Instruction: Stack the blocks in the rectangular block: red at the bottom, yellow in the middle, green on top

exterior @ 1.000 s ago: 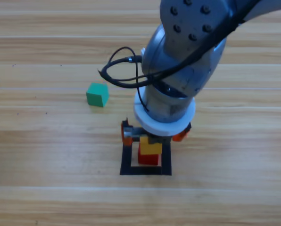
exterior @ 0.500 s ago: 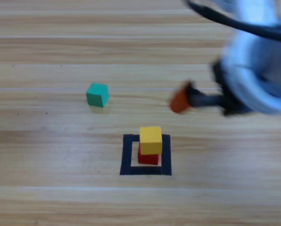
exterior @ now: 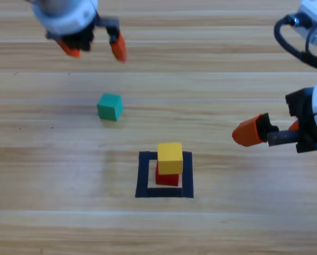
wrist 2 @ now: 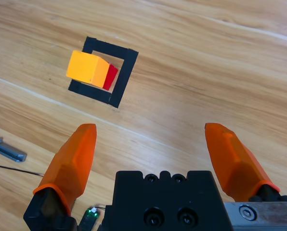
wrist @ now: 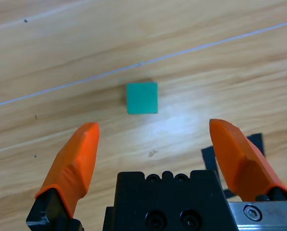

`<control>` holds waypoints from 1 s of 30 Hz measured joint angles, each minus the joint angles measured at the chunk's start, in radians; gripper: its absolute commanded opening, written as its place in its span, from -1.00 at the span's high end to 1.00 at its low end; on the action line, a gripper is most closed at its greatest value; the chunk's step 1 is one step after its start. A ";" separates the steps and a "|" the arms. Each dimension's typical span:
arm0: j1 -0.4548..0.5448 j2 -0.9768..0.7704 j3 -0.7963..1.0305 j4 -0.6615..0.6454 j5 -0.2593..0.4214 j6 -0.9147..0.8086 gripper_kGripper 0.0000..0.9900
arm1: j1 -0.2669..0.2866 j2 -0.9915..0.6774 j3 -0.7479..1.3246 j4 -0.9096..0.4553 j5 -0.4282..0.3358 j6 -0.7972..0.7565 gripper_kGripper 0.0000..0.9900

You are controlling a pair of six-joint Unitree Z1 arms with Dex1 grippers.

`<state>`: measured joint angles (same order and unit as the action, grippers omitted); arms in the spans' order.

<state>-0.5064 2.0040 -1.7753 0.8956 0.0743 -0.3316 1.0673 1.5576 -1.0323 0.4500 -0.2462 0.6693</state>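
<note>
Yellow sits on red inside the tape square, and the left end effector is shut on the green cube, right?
Not quite. The left end effector is open and empty; the green cube lies alone on the table ahead of it, as the left wrist view shows. Yellow does sit on red inside the tape square.

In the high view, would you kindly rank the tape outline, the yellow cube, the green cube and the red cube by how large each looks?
1. Tape outline.
2. Yellow cube, perhaps only because it sits higher on the stack.
3. Green cube, nearly alike.
4. Red cube, mostly hidden beneath the yellow, so unsure.
</note>
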 measured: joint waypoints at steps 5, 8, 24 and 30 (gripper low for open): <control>0.002 0.113 -0.027 0.025 0.031 0.016 -0.96 | -0.001 0.013 0.017 -0.031 -0.002 0.000 -1.00; 0.002 0.156 -0.079 0.061 0.047 0.027 -0.96 | -0.001 0.015 0.017 -0.033 -0.005 0.001 -1.00; 0.003 0.278 -0.130 0.086 0.049 0.041 -0.94 | -0.002 0.017 0.033 -0.056 -0.008 0.028 -1.00; 0.003 0.317 -0.130 0.086 0.049 0.041 -0.93 | -0.002 0.017 0.035 -0.056 -0.008 0.039 -1.00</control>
<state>-0.5036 2.3206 -1.9052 0.9814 0.1234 -0.2911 1.0651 1.5744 -0.9969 0.3936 -0.2540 0.7079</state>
